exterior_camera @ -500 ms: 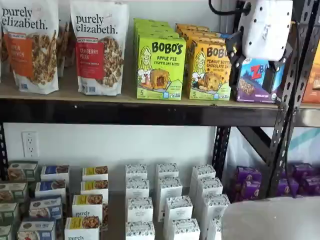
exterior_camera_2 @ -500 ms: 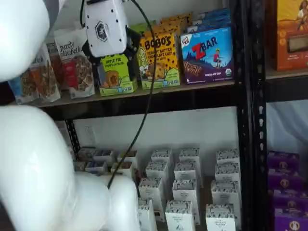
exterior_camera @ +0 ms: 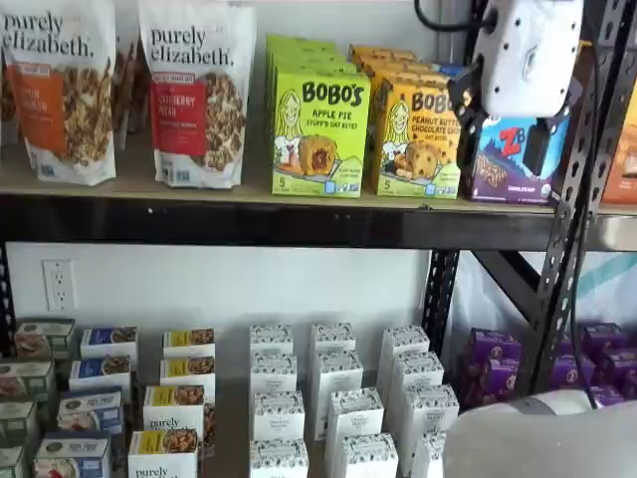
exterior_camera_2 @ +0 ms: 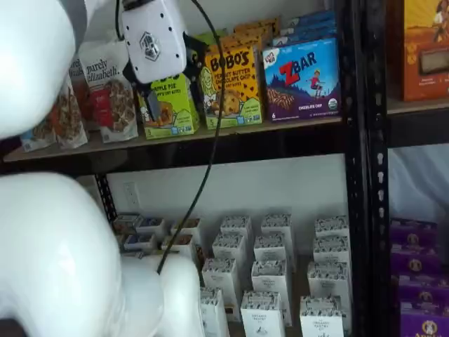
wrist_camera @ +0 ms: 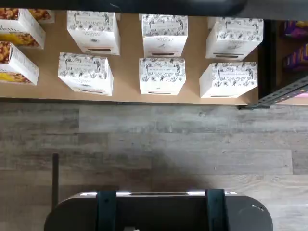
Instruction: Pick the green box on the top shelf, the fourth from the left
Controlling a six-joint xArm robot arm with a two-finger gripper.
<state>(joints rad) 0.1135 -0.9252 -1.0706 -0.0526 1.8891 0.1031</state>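
Your gripper (exterior_camera_2: 156,84) hangs before the top shelf (exterior_camera: 249,221). Its fingers are parted.

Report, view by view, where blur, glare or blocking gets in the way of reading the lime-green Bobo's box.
In a shelf view the lime-green Bobo's apple pie carton is evenly lit and its print sharp; in a shelf view the white-bodied claw covers its upper half and the near white arm is a soft blur; the wrist view misses it, with glare on the dark mount's edge.
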